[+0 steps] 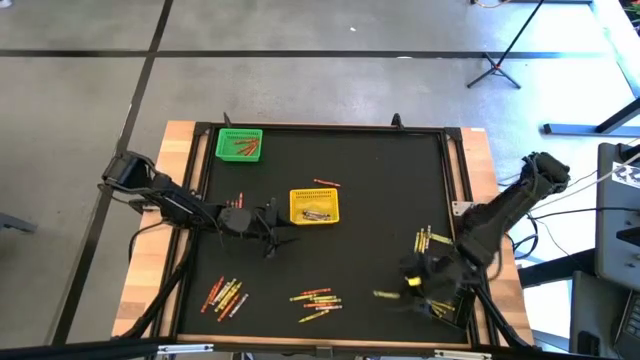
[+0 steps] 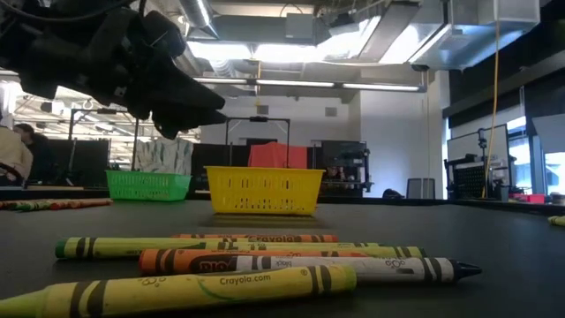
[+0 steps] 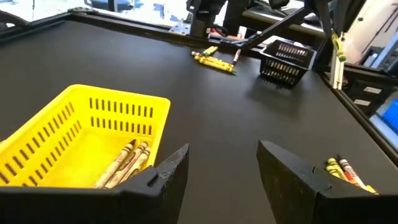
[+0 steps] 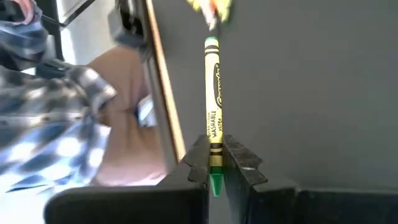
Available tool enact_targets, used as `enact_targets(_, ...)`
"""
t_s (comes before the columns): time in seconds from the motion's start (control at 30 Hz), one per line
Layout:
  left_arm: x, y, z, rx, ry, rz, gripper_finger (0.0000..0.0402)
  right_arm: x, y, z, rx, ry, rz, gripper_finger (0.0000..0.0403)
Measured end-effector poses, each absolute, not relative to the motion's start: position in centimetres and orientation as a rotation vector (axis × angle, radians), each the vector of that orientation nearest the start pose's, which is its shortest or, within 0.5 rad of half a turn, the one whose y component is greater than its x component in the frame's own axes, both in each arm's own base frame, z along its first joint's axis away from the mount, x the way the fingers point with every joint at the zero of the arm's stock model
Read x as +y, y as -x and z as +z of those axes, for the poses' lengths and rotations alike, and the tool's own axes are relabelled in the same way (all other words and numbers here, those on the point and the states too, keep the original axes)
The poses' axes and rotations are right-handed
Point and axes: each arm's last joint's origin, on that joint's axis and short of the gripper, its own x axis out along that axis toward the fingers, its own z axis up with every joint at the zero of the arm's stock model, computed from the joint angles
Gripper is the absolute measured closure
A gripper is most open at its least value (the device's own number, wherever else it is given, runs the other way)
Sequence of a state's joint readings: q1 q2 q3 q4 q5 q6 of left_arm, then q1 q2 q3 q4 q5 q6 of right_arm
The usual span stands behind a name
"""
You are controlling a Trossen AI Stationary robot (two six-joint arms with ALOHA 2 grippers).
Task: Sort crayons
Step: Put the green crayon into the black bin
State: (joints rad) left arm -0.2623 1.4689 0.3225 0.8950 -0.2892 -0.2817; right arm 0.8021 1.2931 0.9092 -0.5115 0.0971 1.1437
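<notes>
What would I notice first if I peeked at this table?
Probably the right gripper near the table's right edge, pinching a green crayon. Next, the bright yellow basket in the middle with crayons inside, and the left gripper open right beside it.

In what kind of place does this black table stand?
Probably a robotics lab or workshop. The low view shows exposed ceiling ducts and dark equipment racks behind the yellow plastic basket; the high view shows a black tripod stand on a bare concrete floor.
</notes>
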Motion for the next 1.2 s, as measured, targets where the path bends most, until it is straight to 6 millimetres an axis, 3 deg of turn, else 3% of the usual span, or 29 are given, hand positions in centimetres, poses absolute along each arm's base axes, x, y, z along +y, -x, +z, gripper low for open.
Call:
enact_targets(0.23,-6.1,-23.4,14.9,0.188,0.220,0.041,0.0227,21.0,-13.7,24.1,1.173,-0.822,-0.039,0.0384)
enact_targets(0.57,-6.1,-23.5,15.1,0.166,0.228,0.039,0.0227,21.2,-8.2,22.9,1.315,-0.819,-0.332,0.0384)
enact_targets(0.97,-6.1,-23.5,15.1,0.167,0.226,0.039,0.0227,20.5,-6.5,20.9,1.340,-0.794,-0.439,0.0378)
enact_targets(1.2,-6.1,-23.5,15.1,0.167,0.225,0.039,0.0227,20.1,-6.3,20.2,1.377,-0.767,-0.442,0.0294)
